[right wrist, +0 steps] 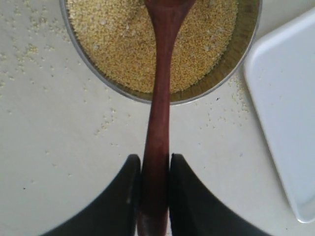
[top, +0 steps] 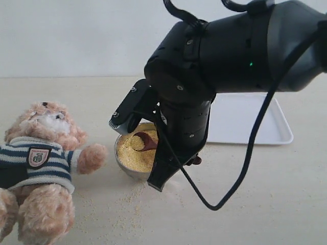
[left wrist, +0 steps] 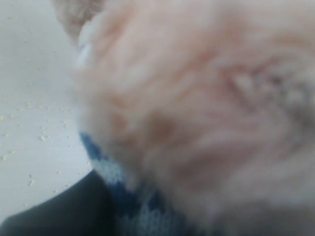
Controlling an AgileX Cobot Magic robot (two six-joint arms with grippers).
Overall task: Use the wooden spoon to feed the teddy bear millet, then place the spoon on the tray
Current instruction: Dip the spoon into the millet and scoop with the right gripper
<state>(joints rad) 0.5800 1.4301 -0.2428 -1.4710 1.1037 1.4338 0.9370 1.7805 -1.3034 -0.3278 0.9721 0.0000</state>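
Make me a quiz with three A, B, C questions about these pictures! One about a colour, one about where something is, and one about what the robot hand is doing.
1. What colours are the shirt stripes on the fluffy light-brown teddy bear?
A) red and yellow
B) green and black
C) navy and white

2. Where is the scoop end of the slim dark reddish-brown wooden spoon?
A) at the bear's mouth
B) in the yellow millet in the round steel bowl
C) under the bear

3. What is the right gripper doing?
A) open and empty
B) shut on the spoon's handle
C) shut on the bear's paw

Answers:
1 C, the exterior view shows navy and white stripes.
2 B, the scoop sits in the grains.
3 B, in the right wrist view both fingers press the handle.
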